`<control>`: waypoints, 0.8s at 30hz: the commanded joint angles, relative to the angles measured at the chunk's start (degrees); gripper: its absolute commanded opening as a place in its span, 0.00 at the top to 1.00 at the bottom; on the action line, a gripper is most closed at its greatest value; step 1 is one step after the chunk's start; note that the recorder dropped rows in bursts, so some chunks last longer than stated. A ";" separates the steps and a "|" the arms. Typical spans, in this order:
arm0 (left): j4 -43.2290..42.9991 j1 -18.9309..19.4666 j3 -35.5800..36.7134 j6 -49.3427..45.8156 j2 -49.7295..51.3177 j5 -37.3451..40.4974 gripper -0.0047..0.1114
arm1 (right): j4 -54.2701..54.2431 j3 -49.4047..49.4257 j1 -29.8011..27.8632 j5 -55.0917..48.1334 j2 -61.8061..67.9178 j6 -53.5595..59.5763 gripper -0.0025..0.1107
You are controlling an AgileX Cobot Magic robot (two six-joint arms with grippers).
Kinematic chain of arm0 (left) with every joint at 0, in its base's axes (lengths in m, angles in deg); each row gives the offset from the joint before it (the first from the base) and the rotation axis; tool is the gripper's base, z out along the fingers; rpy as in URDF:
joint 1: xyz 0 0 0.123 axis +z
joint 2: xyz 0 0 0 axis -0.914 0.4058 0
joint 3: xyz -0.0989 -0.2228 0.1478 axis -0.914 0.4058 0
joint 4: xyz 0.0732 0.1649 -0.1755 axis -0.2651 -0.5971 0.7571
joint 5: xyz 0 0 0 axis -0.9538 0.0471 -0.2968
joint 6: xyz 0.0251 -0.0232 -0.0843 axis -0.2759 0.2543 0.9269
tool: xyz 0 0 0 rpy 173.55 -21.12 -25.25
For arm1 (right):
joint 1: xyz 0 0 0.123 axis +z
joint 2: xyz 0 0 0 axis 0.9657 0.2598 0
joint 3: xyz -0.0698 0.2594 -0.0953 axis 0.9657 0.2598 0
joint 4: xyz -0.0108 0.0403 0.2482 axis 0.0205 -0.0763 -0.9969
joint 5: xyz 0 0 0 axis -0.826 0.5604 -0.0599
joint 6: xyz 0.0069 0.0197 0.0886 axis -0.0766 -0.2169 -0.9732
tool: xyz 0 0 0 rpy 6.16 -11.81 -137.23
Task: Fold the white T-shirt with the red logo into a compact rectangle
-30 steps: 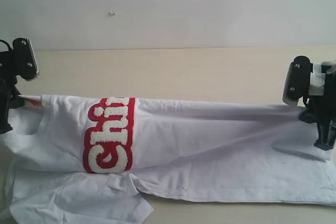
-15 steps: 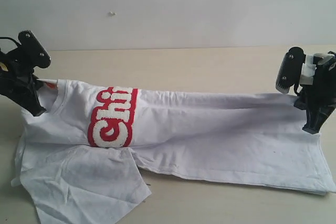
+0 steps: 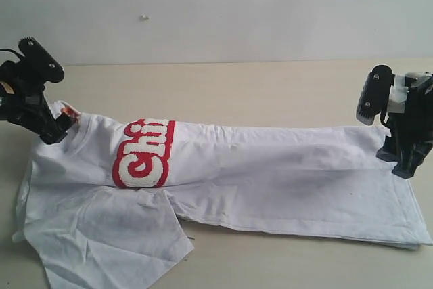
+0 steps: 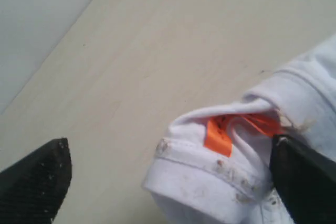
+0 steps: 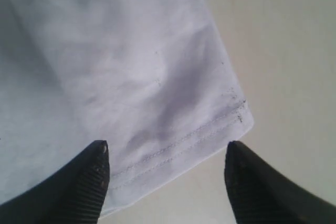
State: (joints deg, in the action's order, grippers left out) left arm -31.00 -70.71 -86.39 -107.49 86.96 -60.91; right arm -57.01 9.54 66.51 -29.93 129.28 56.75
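While the pale beige wooden tabletop (image 3: 237,93) carries it, the white cotton short-sleeved T-shirt (image 3: 270,174) lies as a long band from 9 to 3 o'clock in the exterior view, its far half doubled over lengthwise. One loose sleeve (image 3: 115,235) spills out at 7 o'clock. The red band logo with fuzzy white letters (image 3: 142,153) wraps over the fold toward 9 o'clock, only partly readable. The black left gripper (image 3: 54,128) sits at the collar end at 9 o'clock, and the black right gripper (image 3: 402,162) at the hem end at 3 o'clock. Both have their jaws apart and hold nothing. The ribbed collar (image 4: 199,156) and small orange neck tag (image 4: 218,135) lie between the left fingers, one of which looks to be touching the cloth; the stitched hem corner (image 5: 231,124) lies between the right fingers. The lengthwise fold appears laid, so the step is probably to come away cleanly. Lifting straight up should avoid snagging the collar or dragging the crease askew, and the stray sleeve needs tucking before the next fold. Bare table lies open toward 12 o'clock. At 6 o'clock the shirt nears the frame's limit, with the table's edge unseen.
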 commanded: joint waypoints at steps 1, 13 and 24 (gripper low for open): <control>0.29 0.57 0.12 0.42 -0.42 -3.17 0.06 | -1.15 -0.37 -0.19 -1.45 0.11 -0.13 0.43; 4.57 9.78 0.12 10.73 -9.01 13.85 0.06 | -6.33 -0.37 -0.19 -2.64 0.11 0.10 0.32; 7.76 10.16 0.12 15.51 -9.73 38.39 0.06 | -11.65 -0.37 -0.19 -9.54 0.11 4.59 0.32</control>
State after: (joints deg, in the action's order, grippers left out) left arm -26.47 -60.98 -86.39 -92.86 77.84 -31.21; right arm -66.68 9.54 66.51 -38.92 129.28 60.55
